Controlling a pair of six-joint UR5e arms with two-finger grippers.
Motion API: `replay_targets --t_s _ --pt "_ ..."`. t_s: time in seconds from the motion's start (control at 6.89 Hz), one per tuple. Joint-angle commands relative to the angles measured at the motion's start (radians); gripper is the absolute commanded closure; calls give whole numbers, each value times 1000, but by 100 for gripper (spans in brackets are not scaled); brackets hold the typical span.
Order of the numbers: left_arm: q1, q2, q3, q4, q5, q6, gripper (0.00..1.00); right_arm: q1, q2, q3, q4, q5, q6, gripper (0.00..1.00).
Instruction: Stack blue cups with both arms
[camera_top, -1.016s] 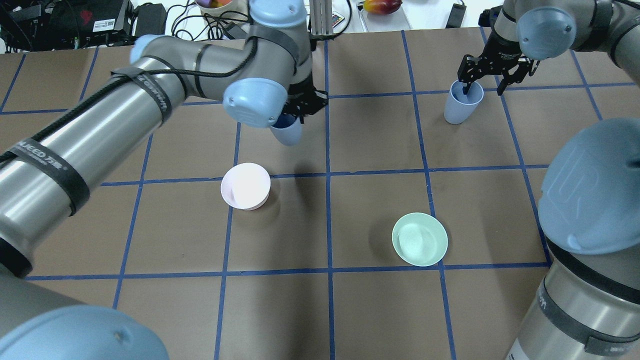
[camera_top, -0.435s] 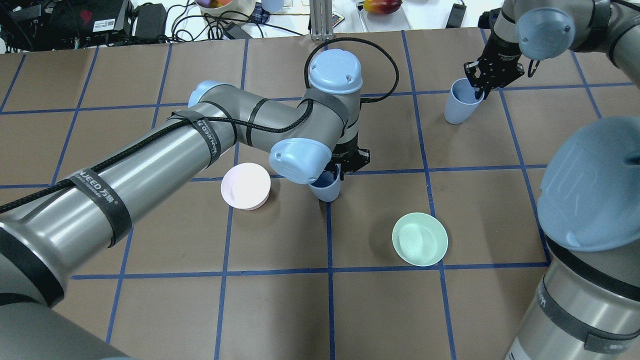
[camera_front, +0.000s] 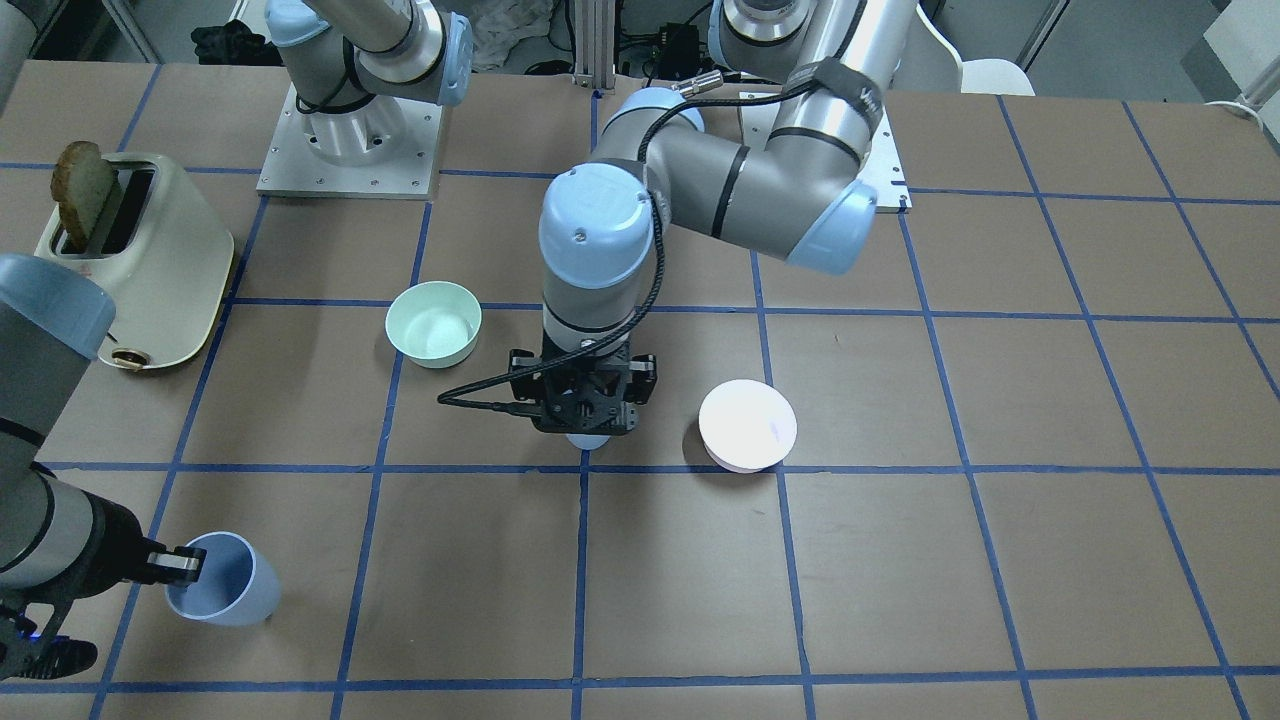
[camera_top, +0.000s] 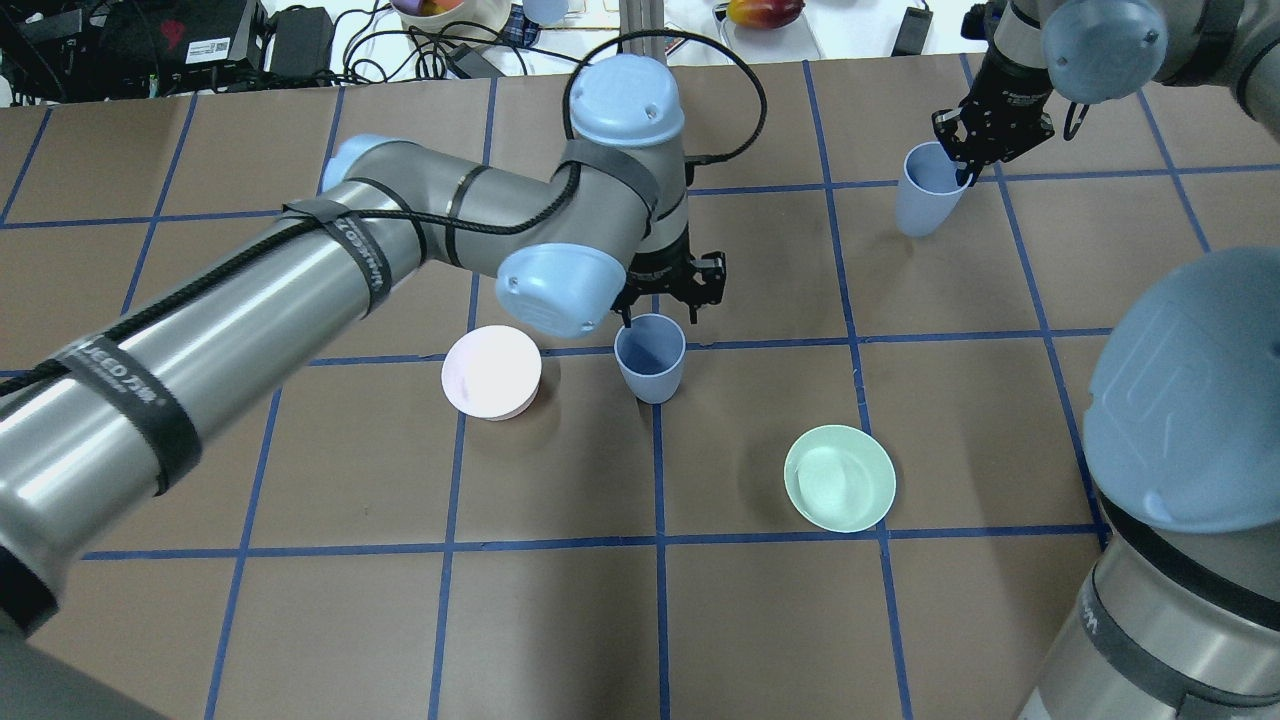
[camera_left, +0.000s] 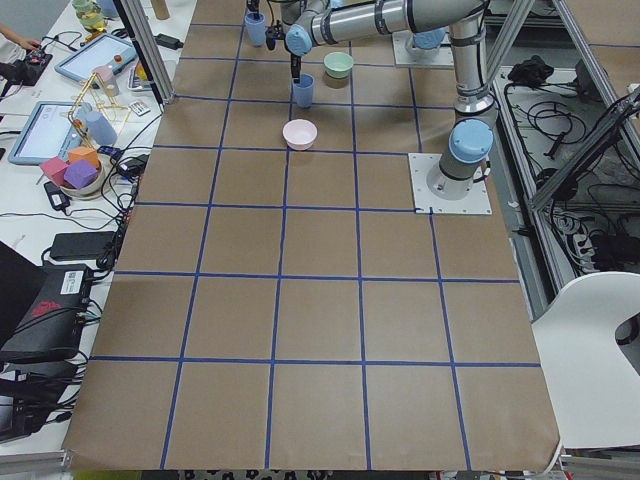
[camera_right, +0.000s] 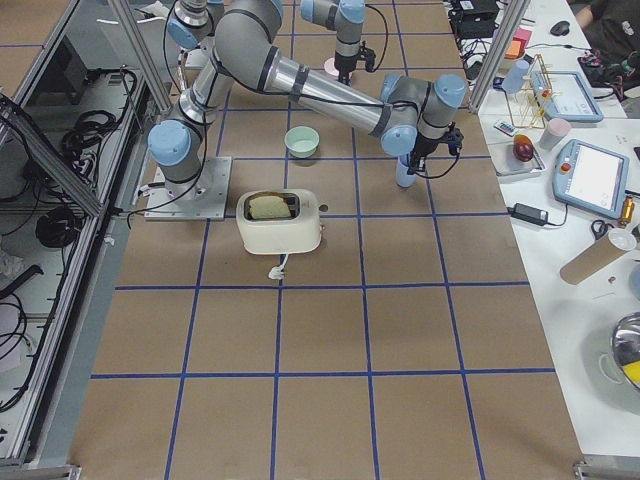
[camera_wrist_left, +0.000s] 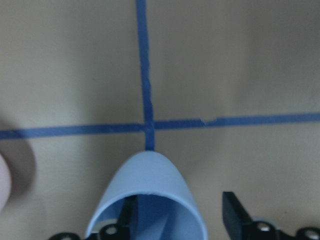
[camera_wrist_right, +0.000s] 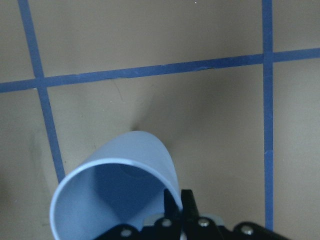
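Note:
One blue cup stands upright on a blue tape crossing at mid-table. My left gripper is open just above it; in the left wrist view one finger hangs inside the cup and the other stands clear outside it. In the front-facing view the gripper hides most of this cup. My right gripper is shut on the rim of the second blue cup at the far right, which tilts. The right wrist view shows that grip on the cup.
A pale pink bowl stands upright just left of the middle cup. A mint-green bowl sits nearer the robot on the right. A cream toaster with toast stands on the robot's right side. Cables and boxes line the far edge.
My left arm carried its cup a short way to the tape crossing, set it down and opened. My right gripper closed on its cup's rim and shifted it slightly.

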Motion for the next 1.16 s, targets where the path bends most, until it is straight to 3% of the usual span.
replay_targets --t_s 0.0,0.29,0.44,0.58,0.73,0.87,1.02 --pt "188 105 156 -290 -53 102 0 37 -116 4 142 59 73 100" --pt "296 199 249 -574 -52 286 0 181 -160 10 195 58 240 100" --pt "295 276 241 -602 -41 277 0 269 -179 9 213 63 312 100" --pt "289 324 206 -570 -3 271 0 339 -190 13 231 64 369 100" --pt "287 364 104 -494 102 261 2 407 -190 17 248 98 453 100" --pt "287 413 -24 -318 108 265 2 459 -190 26 250 122 522 100" --pt "297 438 -65 -224 110 283 0 479 -190 33 261 122 528 100"
